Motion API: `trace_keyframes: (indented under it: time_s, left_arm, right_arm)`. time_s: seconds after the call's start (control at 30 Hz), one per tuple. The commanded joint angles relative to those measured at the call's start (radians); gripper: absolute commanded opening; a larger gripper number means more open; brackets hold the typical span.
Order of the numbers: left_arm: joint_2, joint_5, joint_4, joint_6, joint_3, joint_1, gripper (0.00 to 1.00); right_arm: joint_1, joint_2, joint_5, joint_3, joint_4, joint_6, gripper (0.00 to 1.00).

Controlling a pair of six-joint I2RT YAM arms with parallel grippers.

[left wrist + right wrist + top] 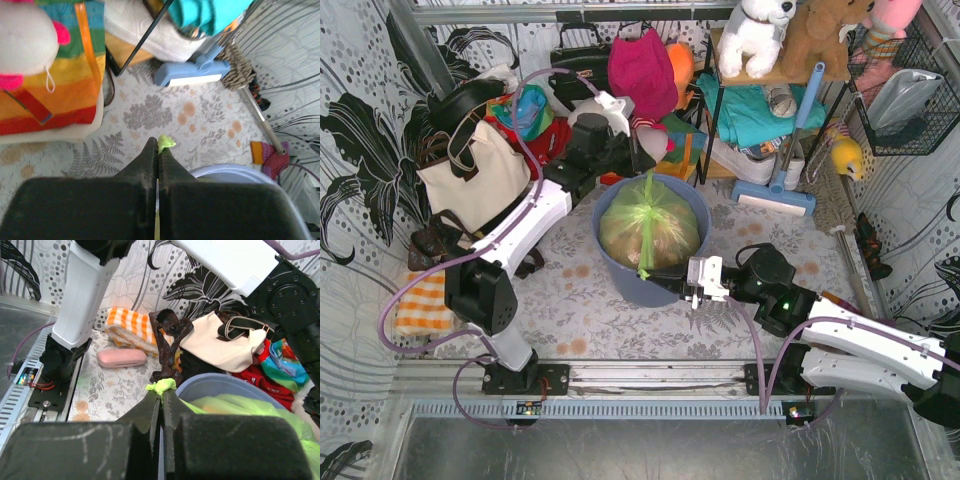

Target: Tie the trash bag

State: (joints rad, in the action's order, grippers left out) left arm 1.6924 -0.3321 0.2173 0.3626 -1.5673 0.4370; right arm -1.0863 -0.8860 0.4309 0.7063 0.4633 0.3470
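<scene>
The lime-green trash bag point(650, 232) sits in the blue-grey round bin point(632, 283), with tan paper showing through. A twisted green strip runs across its top from far edge to near edge. My left gripper point(642, 172) is shut on the far end of the bag; a green tip point(165, 142) sticks out past its fingertips. My right gripper point(650, 274) is shut on the near end at the bin's front rim; a green tuft point(162, 386) pokes out of its closed fingers, and the bag point(250, 407) lies just beyond.
A cream handbag point(470, 178) and an orange-checked cloth point(420, 305) lie to the left. A pink case point(121, 358) lies on the mat. A blue floor brush point(775, 195), a shelf with soft toys point(760, 35) and a magenta bag point(640, 65) stand behind the bin.
</scene>
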Motion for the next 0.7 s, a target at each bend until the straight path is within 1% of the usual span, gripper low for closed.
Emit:
trace_keyframes:
  time_s: [0.0, 0.07, 0.17, 0.23, 0.33, 0.43, 0.5, 0.57, 0.67]
  left_arm:
    - [-0.01, 0.024, -0.023, -0.027, -0.184, -0.009, 0.0]
    - [-0.022, -0.012, -0.033, -0.016, -0.232, -0.01, 0.0]
    - [-0.054, -0.057, -0.085, 0.017, -0.216, -0.008, 0.0]
    - [-0.073, -0.088, -0.123, 0.03, -0.161, -0.007, 0.0]
    - [-0.089, -0.099, -0.162, 0.043, -0.033, -0.007, 0.0]
    - [-0.103, -0.078, -0.205, 0.043, 0.083, -0.008, 0.0]
    - [-0.105, -0.043, -0.223, 0.032, 0.13, -0.008, 0.0]
    - [-0.091, 0.001, -0.205, 0.01, 0.125, -0.009, 0.0]
    - [-0.06, 0.028, -0.146, -0.015, 0.054, -0.009, 0.0]
  right_arm:
    - [-0.01, 0.014, 0.125, 0.112, 0.048, -0.053, 0.0]
    - [-0.01, 0.023, 0.127, 0.137, 0.044, -0.053, 0.0]
    - [-0.01, 0.04, 0.115, 0.138, 0.04, -0.052, 0.0]
    - [-0.01, 0.046, 0.097, 0.111, 0.038, -0.057, 0.0]
    - [-0.01, 0.051, 0.074, 0.047, 0.053, -0.092, 0.0]
    - [-0.01, 0.06, 0.069, -0.031, 0.095, -0.158, 0.0]
    - [-0.01, 0.066, 0.08, -0.069, 0.117, -0.201, 0.0]
    - [-0.009, 0.072, 0.103, -0.085, 0.114, -0.23, 0.0]
    - [-0.01, 0.08, 0.143, -0.066, 0.086, -0.24, 0.0]
